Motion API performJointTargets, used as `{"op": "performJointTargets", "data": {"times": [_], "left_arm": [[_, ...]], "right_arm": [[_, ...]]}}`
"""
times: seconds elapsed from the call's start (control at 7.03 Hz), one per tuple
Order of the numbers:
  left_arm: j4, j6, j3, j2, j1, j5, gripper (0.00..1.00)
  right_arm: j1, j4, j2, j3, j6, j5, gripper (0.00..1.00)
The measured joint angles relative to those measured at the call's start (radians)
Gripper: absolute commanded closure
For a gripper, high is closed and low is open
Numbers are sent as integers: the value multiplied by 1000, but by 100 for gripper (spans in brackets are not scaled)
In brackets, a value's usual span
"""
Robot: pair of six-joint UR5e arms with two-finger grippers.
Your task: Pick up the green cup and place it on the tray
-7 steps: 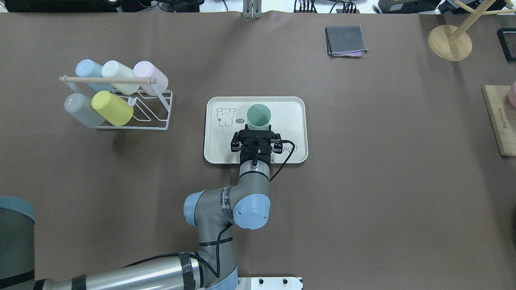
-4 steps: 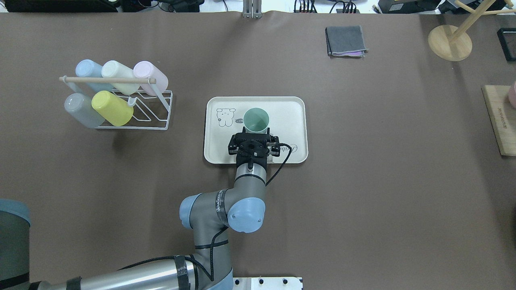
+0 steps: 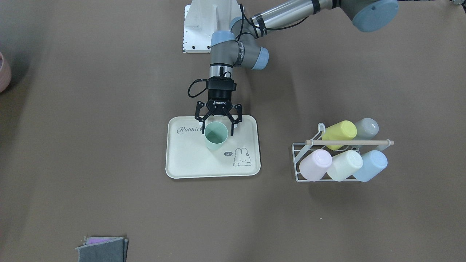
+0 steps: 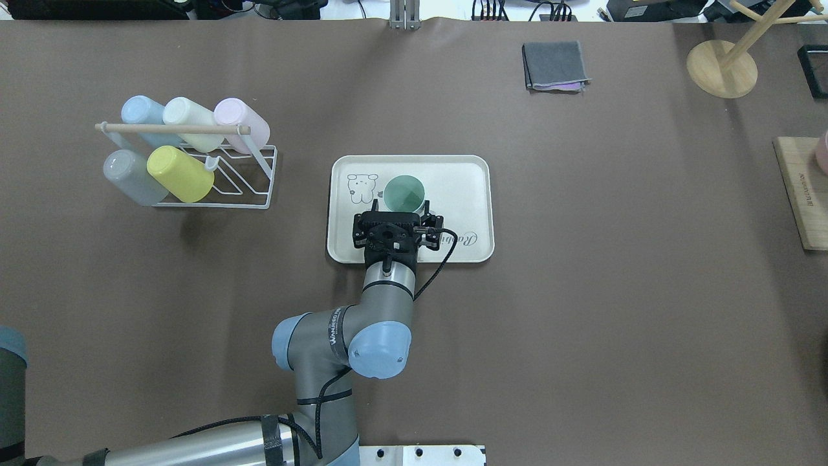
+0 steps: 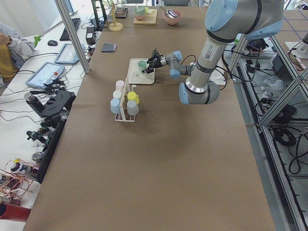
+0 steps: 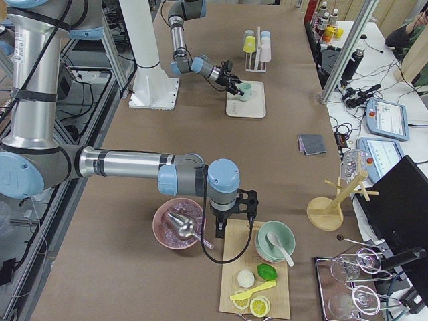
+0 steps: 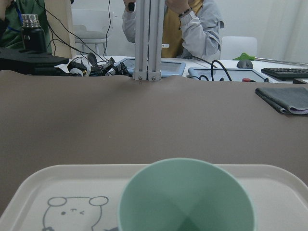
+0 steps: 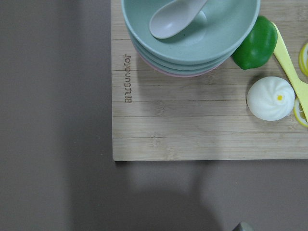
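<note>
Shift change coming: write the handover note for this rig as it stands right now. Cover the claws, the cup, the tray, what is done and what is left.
Left claw: open, with a finger on either side of the green cup, apparently not clamping it.
Right claw: over the wooden board, away from the job. It is open.
Green cup: upright, mouth up, on the tray, between the "Rabbit" script and the bunny drawing.
Done: the cup is on the tray and looks released.
Left: probably only to draw the left arm back without knocking the cup.
</note>
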Motion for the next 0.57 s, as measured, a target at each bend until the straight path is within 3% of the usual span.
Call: {"op": "performJointTargets", "data": {"times": [0.57], "left_arm": [[7, 89, -128, 21, -1, -18, 1]], "right_arm": [[0, 0, 2, 2, 0, 0, 0]]}}
